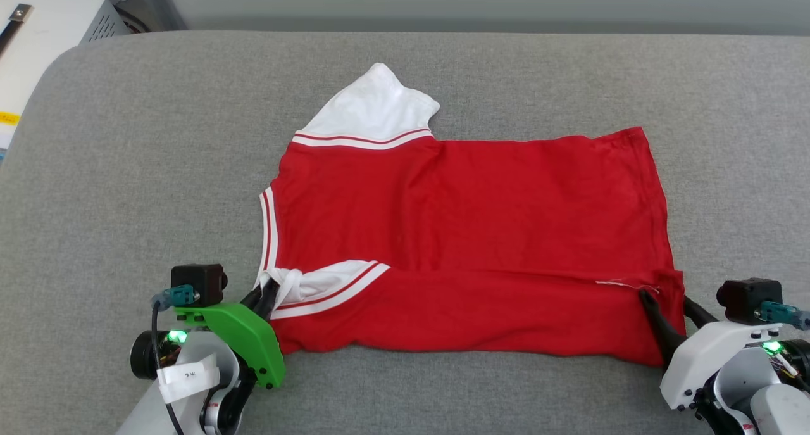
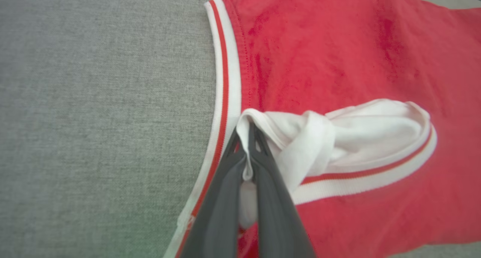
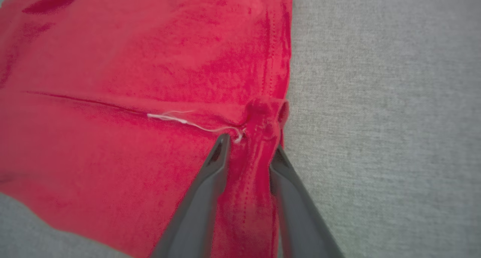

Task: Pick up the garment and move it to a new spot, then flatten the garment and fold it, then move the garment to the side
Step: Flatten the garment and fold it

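The garment [image 1: 468, 220], a red T-shirt with white sleeves, lies spread on the grey padded surface [image 1: 126, 169], its near edge folded over onto the body. One white sleeve points to the far side. My left gripper [image 1: 269, 289] is at the shirt's near left corner, next to the striped collar. In the left wrist view this gripper [image 2: 250, 134] is shut on a pinch of the bunched white sleeve [image 2: 338, 138]. My right gripper [image 1: 664, 299] is at the near right hem corner. Seen from the right wrist, its fingers [image 3: 250, 145] stand apart, with a ridge of red hem [image 3: 259, 119] between them.
A white box [image 1: 38, 36] stands off the surface's far left corner. Bare grey fabric surrounds the shirt on all sides, widest to the left and right. A loose white thread [image 3: 180, 121] lies on the fold by the right fingers.
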`<state>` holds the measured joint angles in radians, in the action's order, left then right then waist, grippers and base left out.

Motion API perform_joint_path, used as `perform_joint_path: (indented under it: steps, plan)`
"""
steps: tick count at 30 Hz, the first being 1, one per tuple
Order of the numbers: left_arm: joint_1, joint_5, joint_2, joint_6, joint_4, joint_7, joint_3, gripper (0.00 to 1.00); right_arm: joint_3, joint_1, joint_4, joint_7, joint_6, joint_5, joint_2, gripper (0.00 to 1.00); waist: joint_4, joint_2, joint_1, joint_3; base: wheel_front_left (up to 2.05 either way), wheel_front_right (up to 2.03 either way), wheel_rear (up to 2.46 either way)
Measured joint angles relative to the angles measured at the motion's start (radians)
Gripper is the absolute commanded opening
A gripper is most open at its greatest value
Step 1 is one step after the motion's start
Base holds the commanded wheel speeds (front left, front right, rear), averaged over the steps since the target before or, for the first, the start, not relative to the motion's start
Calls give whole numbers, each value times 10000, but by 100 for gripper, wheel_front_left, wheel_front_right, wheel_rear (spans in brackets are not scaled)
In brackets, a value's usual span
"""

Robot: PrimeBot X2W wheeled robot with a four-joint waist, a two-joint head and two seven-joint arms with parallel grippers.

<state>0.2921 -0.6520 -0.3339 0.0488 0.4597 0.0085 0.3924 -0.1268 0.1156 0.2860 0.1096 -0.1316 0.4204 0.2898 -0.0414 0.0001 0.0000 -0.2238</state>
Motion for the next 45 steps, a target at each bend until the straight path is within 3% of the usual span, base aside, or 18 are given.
perform_joint_path:
  steps: [1, 8, 14, 18, 24, 29, 36, 45]
  plan:
    - [11, -2, 27, -2, 113, -19, -8, 100, 27, 1, 25, -230, 0, 0, -27, 100, -1, 0, 0, 54, 0, 0, 0]
    - [17, -50, 27, -280, 313, -355, -224, 100, 548, -80, -328, -1802, 0, -242, -303, 100, -47, 0, 0, 531, 0, 0, 0]
    - [-41, -102, -533, -589, -48, -161, -529, 100, 1039, -562, -1149, -2243, 0, -752, -777, 100, -17, -1, 0, 1012, 0, 0, 0]
    - [-161, -336, -1049, -583, -779, 821, -560, 100, 1287, -1017, -1695, -2061, 0, -943, -1104, 100, 35, 0, 0, 1317, 0, 0, 0]
    - [-704, -1260, -1856, -462, -2266, 3590, -374, 100, 1526, -1528, -2395, -1638, 2, -1179, -1476, 100, 145, 0, 0, 1546, 0, 0, 0]
    - [-1174, -1843, -2151, -876, -3175, 5225, -219, 100, 1559, -1570, -2706, -1434, 2, -1200, -1603, 100, 240, 0, 0, 1400, 0, 0, 0]
    - [-1357, -1829, -2278, -1327, -3122, 5687, -40, 100, 1463, -1523, -2819, -1317, 2, -1189, -1628, 100, 457, 0, 0, 924, 0, 0, 0]
    - [-721, -1760, -2084, -1145, -2017, 5923, 242, 100, 1346, -1244, -2683, -1208, 2, -965, -1536, 100, 758, 0, 0, 290, 0, 0, 0]
